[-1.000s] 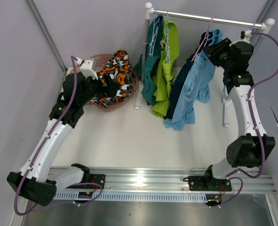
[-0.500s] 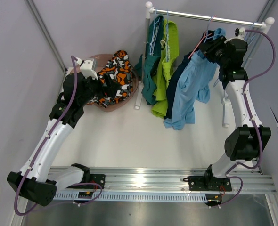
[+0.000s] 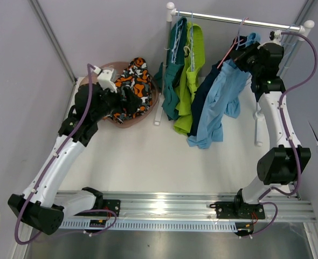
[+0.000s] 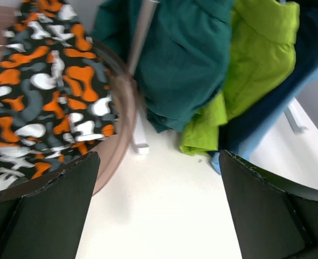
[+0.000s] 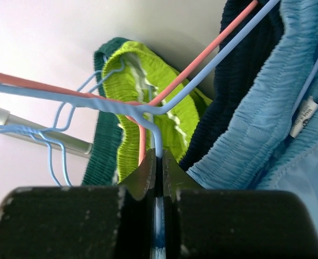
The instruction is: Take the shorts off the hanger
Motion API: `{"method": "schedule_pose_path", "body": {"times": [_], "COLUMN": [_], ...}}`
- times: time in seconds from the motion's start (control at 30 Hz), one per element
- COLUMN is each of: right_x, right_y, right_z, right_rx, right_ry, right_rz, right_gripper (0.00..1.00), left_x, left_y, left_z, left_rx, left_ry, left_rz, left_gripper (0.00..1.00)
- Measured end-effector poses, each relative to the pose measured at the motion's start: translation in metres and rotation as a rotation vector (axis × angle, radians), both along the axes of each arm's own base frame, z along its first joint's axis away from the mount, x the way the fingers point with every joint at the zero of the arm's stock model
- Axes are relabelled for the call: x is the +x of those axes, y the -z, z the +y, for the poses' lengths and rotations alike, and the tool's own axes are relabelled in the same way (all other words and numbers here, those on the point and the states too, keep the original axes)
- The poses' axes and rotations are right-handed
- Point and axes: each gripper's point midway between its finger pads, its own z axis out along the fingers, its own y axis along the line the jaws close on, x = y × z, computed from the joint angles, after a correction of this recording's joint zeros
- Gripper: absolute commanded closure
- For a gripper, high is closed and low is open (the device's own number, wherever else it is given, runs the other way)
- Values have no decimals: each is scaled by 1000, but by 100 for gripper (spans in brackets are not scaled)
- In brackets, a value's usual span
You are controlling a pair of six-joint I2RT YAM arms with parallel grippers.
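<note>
The light blue shorts (image 3: 219, 102) hang on a blue wire hanger (image 5: 164, 102) at the right of the rail (image 3: 240, 20), beside the navy shorts (image 3: 201, 97) on a pink hanger (image 3: 227, 53). My right gripper (image 3: 247, 49) is shut on the blue hanger's wire (image 5: 158, 162) below its hook. Lime green shorts (image 3: 190, 81) and teal shorts (image 3: 173, 75) hang further left. The blotch-patterned shorts (image 3: 132, 89) lie in a brown basket (image 3: 151, 102). My left gripper (image 3: 128, 98) is open and empty over the basket's right edge (image 4: 121, 108).
The rack's white posts (image 3: 164, 65) stand on the white table, one beside the basket and one at the far right (image 3: 260, 124). Grey walls close in left and right. A metal rail (image 3: 164, 208) runs along the near edge.
My right gripper has closed on the blue hanger. My left arm has shifted a little to the right above the basket.
</note>
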Motion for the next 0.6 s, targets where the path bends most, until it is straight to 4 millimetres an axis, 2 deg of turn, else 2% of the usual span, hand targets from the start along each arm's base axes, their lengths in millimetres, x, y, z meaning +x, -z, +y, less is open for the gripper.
{"method": "schedule_pose_path", "body": {"times": [0.1,0.23,0.3,0.43,0.6], "right_x": [-15,-46,-62,-86,-104], "right_y": [-3,-15,-25,-35,-40], "right_z": [-8,-23,-31,-41,-44], "right_rx": [-40,-97,-120,-144,-151], "right_ry": [42,113,150,207,220], "right_rz": [26,49,43,28,21], "right_gripper": [100,100,100,100,100], "left_x": [-13,-51,-71,-93,-97], "left_y": [0,-9,-16,-30,-38], "left_z": [-33,-94,-115,-135,-155], "left_rx": [17,33,32,2,-37], "left_ry": [139,398,500,605,648], "left_rz": [-5,-35,-54,-89,-121], "left_gripper": [1,1,1,1,1]}}
